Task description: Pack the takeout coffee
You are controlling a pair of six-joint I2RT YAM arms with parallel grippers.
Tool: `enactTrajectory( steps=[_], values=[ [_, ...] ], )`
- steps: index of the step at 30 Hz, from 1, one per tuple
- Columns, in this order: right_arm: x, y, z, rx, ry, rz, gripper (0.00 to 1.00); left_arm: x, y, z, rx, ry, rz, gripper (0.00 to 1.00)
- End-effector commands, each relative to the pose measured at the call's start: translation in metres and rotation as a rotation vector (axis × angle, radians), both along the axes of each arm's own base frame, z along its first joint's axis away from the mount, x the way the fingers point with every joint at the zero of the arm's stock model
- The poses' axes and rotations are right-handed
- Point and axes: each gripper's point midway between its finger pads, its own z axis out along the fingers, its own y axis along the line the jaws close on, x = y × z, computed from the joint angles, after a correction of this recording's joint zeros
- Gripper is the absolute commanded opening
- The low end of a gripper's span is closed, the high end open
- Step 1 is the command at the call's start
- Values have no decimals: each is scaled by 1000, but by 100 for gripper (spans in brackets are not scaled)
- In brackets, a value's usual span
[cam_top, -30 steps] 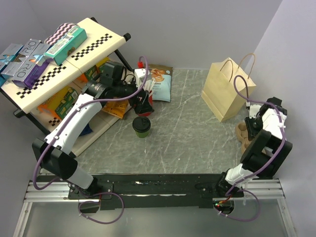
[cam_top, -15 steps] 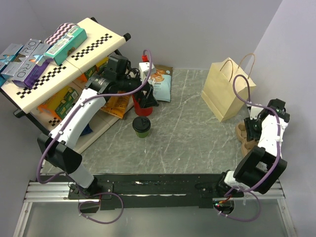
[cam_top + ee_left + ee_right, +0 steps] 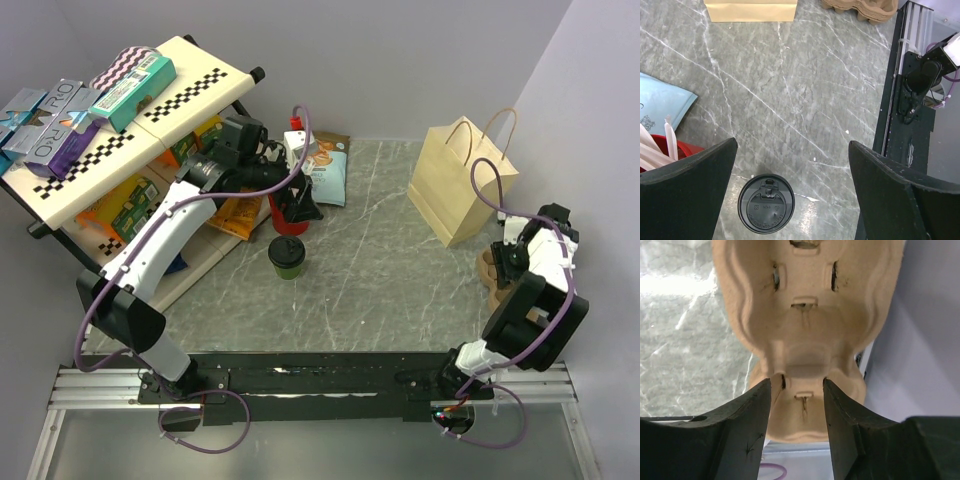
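Here we are with the takeout coffee (image 3: 287, 256) standing upright, black lid on, on the left half of the worktop (image 3: 390, 290), just in front of the red cup (image 3: 682, 147) with its white stirrers. The left claw (image 3: 792, 145) hangs above it with its fingers spread as wide as they go and nothing between them but grey stone, the lid showing low in the wrist view and closer to one finger than the other. That offset is the worry. If it comes straight down from here, one finger could land on the lid or shove the cup sideways, and the other side has the red cup just beside it, so a careless sweep could tip the stirrers out. Squeezing a paper cup too hard could also pop that lid. Over at the right edge, the right claw (image 3: 797, 382) sits with its fingers partly apart on either side of the middle ridge of the pulp cup carrier (image 3: 805, 315); whether they are pinching it or just straddling it, I cannot tell. The paper bag (image 3: 455, 185) waits near the far right corner, well apart from the coffee. That means a long carry, and the soft mouth of the bag could snag the cup.
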Motion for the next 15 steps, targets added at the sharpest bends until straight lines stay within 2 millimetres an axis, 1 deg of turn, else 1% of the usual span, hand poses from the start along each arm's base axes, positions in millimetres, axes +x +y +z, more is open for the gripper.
enactTrajectory(
  steps=[1,7,10,15],
  values=[
    [16,-17,0,-30,-19,-5,53,-11,0,19,-31,-46,-14,99],
    [21,-20,-5,-20,-12,-12,54,-12,1,18,-23,-49,-8,99],
    [23,-20,-3,-19,-24,-14,52,-12,1,18,-22,-50,-8,99],
    [23,-17,-3,2,-18,-10,35,-12,-1,16,-26,-44,-13,99]
  ],
)
